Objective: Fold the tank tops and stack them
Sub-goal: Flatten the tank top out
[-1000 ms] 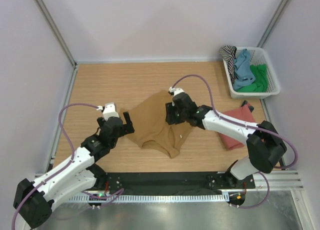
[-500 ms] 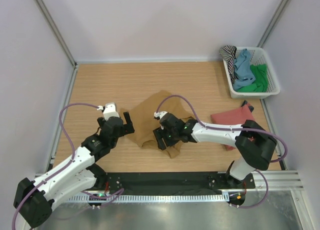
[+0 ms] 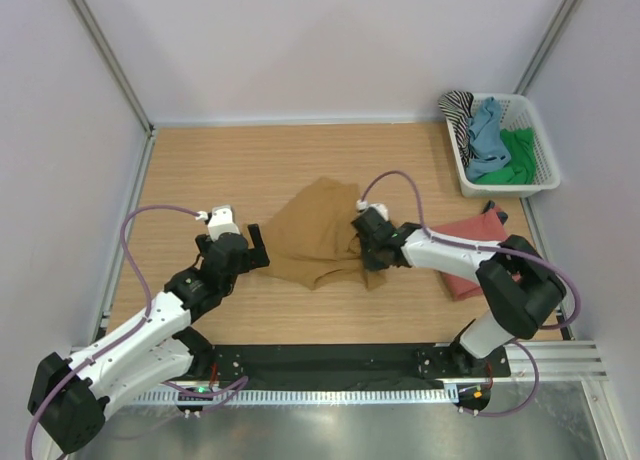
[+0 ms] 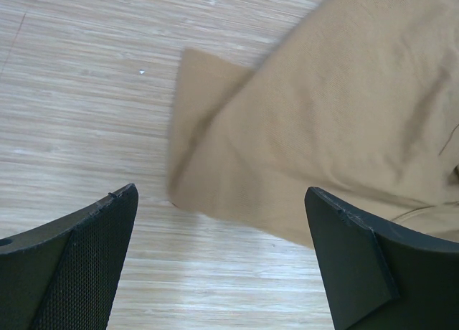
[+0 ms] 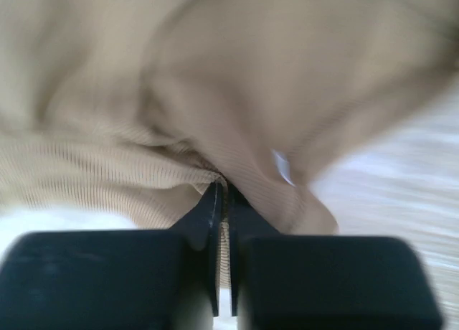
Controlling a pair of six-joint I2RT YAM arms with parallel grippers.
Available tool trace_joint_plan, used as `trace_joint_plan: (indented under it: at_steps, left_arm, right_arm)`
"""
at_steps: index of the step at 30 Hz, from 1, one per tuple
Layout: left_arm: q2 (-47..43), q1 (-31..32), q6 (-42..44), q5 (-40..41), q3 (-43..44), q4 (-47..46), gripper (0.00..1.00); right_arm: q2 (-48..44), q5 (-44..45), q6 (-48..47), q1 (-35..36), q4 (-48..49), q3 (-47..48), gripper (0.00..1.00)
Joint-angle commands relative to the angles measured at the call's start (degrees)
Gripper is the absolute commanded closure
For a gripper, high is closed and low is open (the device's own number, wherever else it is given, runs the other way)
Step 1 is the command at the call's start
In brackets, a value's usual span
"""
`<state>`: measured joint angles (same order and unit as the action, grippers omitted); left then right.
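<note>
An ochre-brown tank top (image 3: 315, 235) lies bunched on the middle of the wooden table. My right gripper (image 3: 366, 248) is shut on its ribbed right edge (image 5: 179, 173), with cloth pinched between the jaws. My left gripper (image 3: 247, 250) stands open at the cloth's left corner (image 4: 197, 93), touching nothing; its two fingers (image 4: 79, 262) straddle bare wood in front of the hem. A folded rust-red tank top (image 3: 470, 252) lies flat to the right, partly under the right arm.
A white basket (image 3: 545, 175) at the back right holds striped, blue and green tank tops (image 3: 490, 140). Pale walls and metal posts enclose the table. A black rail (image 3: 320, 360) runs along the near edge.
My right gripper swept down to the cloth's near edge, shut on it, and pulled it to the right. The ochre-brown top is now more bunched. The left arm stayed put.
</note>
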<state>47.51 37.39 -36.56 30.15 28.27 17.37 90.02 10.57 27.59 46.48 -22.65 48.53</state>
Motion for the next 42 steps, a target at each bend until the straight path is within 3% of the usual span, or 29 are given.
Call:
trace_joint_plan:
  at_steps: [1, 2, 3, 4, 5, 11, 18, 27, 30, 32, 35, 42]
  left_arm:
    - [-0.66, -0.12, 0.78, 1.05, 0.47, -2.78, 0.00]
    - [-0.66, -0.12, 0.78, 1.05, 0.38, -2.69, 0.00]
    - [-0.57, -0.12, 0.78, 1.05, 0.47, -2.69, 0.00]
    - [-0.57, -0.12, 0.78, 0.96, 0.47, -2.69, 0.00]
    - [-0.40, -0.12, 0.78, 0.96, 0.47, -2.77, 0.00]
    - [0.22, -0.12, 0.78, 0.70, 0.73, -2.78, 0.01]
    - [0.57, -0.12, 0.87, 0.70, 0.73, -3.04, 0.00]
    - [0.66, -0.12, 0.96, 0.52, 0.82, -3.04, 0.01]
    - [0.92, -0.12, 0.96, 0.35, 0.91, -3.04, 0.00]
    - [1.44, -0.12, 1.05, 0.00, 0.99, -3.21, 0.00]
    - [3.20, -0.12, 1.75, -1.85, 1.35, -4.00, 0.00]
    - [7.94, -0.03, 3.33, -5.89, 2.93, -5.85, 0.00]
  right_arm:
    - [-5.90, 5.78, 2.20, -8.58, 0.41, -0.99, 0.90]
    - [-6.69, 5.17, 1.77, -8.60, 0.85, -0.46, 0.53]
    - [-8.35, 3.77, 0.63, -8.60, 1.73, -0.20, 0.39]
    - [-8.98, 2.02, 0.27, -8.25, 2.69, -0.37, 0.32]
    - [-9.77, -1.83, -0.34, -7.90, 3.75, -0.63, 0.32]
    - [-10.22, -6.68, -2.90, -0.27, 4.81, 0.77, 0.54]
    - [-4.86, -9.60, -1.41, 5.90, 7.09, 2.71, 0.47]
    - [2.70, -12.68, 1.67, 6.34, 10.17, 3.94, 0.51]
    - [3.41, -14.34, 1.76, 6.34, 11.83, 3.32, 0.59]
    - [3.41, -14.79, 1.85, 6.34, 12.46, 3.23, 0.78]
    - [1.83, -11.37, 1.94, 5.65, 12.02, 3.32, 0.96]
    - [-3.00, -12.77, -0.08, -2.08, 8.25, 5.08, 0.99]
